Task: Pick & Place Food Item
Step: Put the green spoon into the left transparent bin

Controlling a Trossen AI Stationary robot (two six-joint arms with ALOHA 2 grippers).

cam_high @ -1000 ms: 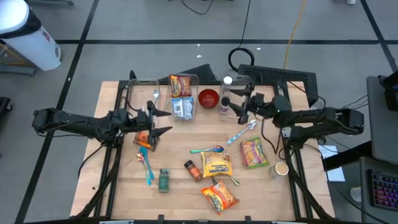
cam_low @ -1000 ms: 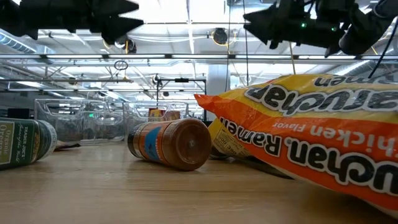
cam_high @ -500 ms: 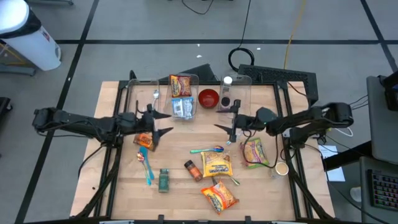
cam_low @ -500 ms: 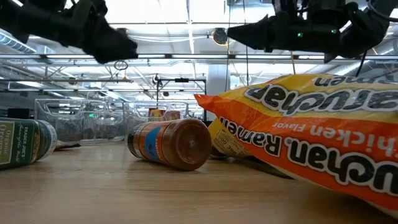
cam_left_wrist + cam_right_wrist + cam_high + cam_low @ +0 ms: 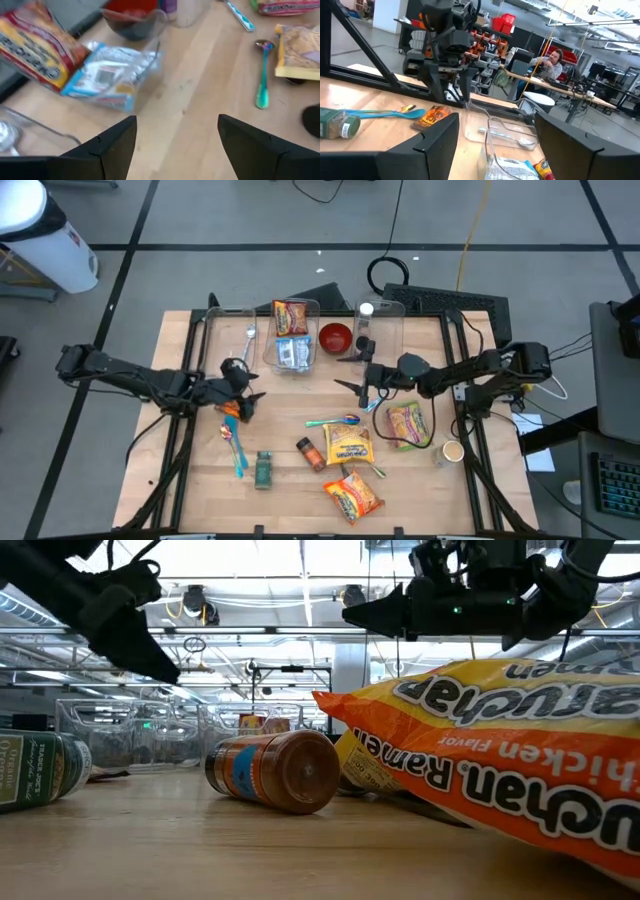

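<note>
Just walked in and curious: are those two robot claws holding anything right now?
Left gripper: open, holding nothing, above the table near a small orange packet.
Right gripper: open, holding nothing, above the table's middle.

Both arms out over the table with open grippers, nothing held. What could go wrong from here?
1. The left gripper and right gripper face each other across the table middle; reaching for the same item, they might collide.
2. The left gripper hangs by the small orange packet and the blue spoon, which lie close; a grab may catch both.
3. The spice jar lies on its side and could roll if nudged.
</note>
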